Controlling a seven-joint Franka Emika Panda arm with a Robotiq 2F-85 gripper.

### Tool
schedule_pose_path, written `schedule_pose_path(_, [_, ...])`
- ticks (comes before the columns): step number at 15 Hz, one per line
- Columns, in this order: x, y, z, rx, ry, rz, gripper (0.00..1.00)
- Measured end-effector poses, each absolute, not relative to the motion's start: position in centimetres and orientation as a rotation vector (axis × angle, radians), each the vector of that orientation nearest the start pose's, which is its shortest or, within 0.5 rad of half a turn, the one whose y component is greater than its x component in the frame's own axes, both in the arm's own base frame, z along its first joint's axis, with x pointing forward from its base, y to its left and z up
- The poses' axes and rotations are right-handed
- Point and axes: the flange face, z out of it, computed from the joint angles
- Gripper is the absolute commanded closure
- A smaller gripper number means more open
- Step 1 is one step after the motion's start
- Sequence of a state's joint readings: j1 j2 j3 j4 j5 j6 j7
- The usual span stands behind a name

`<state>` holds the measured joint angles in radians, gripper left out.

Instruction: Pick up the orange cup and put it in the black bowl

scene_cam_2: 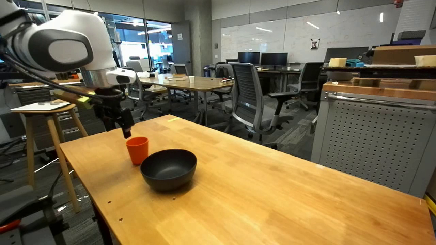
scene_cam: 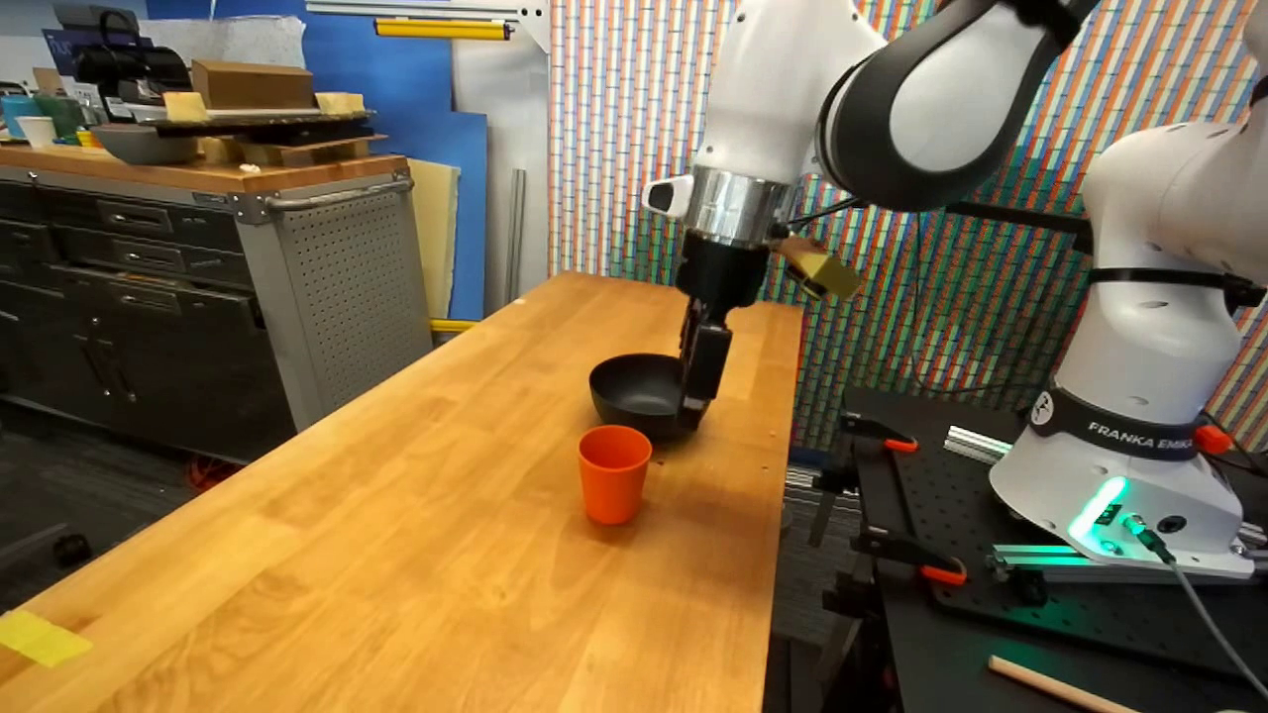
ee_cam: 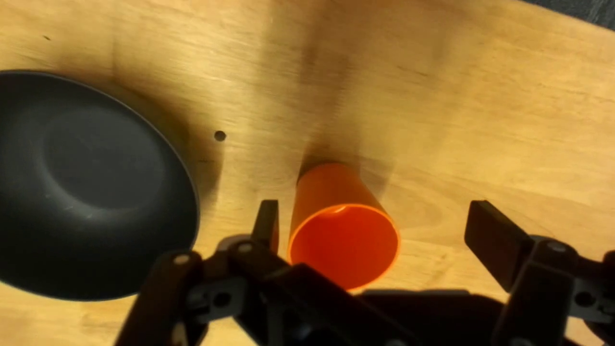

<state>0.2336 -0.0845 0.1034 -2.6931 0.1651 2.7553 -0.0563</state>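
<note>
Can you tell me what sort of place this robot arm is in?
Probably a robotics lab or workshop in an office-like room: a robot arm reaches over a wooden table, a metal drawer cabinet stands beyond it, and an exterior view shows an office chair.

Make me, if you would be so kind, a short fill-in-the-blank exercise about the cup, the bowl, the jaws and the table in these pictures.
1. In both exterior views, the orange cup stands ____ on the wooden table, not on its side.
2. In the wrist view, the black bowl appears to the ____, not the right, of the orange cup.
3. The jaws stand ____ rather than shut.
4. The strip of tape on the wooden table is coloured ____.

Missing words: upright; left; open; yellow.
</note>
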Motion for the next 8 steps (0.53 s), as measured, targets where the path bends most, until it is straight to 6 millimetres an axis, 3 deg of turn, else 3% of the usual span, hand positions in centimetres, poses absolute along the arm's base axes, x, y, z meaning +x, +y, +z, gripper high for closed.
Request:
schedule_pose_path(4, [44.2,14.9,22.6,-3.038,-0.374,-0.227,0.0])
schedule_pose_path(7, [47.7,15.7,20.9,-3.05,-0.37,-0.239,0.0])
schedule_pose_path(8, [48.7,15.8,20.7,-3.05,-0.364,-0.249,0.25])
